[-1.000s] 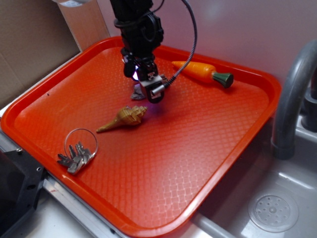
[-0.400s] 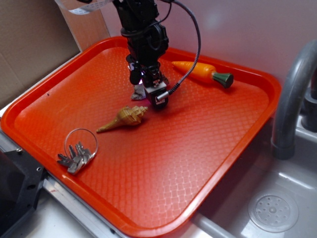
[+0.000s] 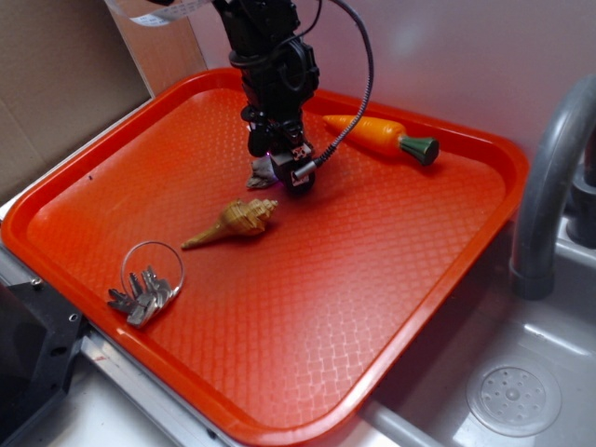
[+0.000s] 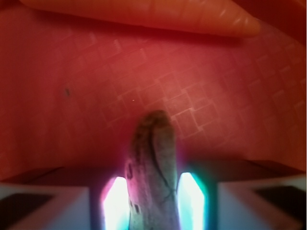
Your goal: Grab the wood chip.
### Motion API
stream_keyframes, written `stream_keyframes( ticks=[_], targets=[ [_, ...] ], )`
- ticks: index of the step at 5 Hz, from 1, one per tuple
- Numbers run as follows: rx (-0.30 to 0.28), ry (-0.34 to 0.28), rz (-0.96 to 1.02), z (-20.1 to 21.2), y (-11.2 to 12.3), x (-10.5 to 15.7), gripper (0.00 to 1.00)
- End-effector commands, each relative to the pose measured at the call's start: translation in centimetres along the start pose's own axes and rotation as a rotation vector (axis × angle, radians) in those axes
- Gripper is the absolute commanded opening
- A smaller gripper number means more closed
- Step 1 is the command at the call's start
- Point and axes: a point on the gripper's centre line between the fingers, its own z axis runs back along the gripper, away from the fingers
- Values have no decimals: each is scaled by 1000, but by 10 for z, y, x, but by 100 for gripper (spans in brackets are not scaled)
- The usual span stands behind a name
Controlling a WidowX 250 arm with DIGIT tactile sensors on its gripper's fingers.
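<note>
The rough grey-brown wood chip [image 4: 152,172], an elongated, weathered sliver with dark cracks along it, lies on the textured red plastic tray [image 3: 391,279] directly between the two fingers of the black robot gripper [image 3: 281,166]. In the wrist view the chip runs up the middle of the frame, its blunt tip pointing toward the far side of the tray, with one glowing fingertip [image 4: 115,201] just left of it and the other just right. The fingers stand apart, close on either side of the chip; whether they touch its sides cannot be told through the glare. In the exterior view only a small grey end of the chip [image 3: 262,171] shows at the left of the gripper, low against the tray surface in the tray's rear half.

The orange toy carrot with a dark green end [image 3: 382,136] lies behind and to the right of the gripper, near the tray's back rim; its orange body [image 4: 144,14] crosses the top of the wrist view. A tan spiral seashell [image 3: 237,221] rests nearer the front, just below the gripper, its point aimed toward the lower left. A bunch of metal keys on a ring [image 3: 144,284] sits near the tray's front left edge. A grey curved faucet [image 3: 549,177] rises beside the tray over a grey sink basin [image 3: 521,372].
</note>
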Motion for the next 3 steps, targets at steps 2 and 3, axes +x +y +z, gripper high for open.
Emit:
stream_keyframes(
  ticks=[2, 3],
  targets=[
    [48, 99, 83, 25, -1, -7, 0],
    [90, 81, 284, 75, 1, -36, 0]
  ],
)
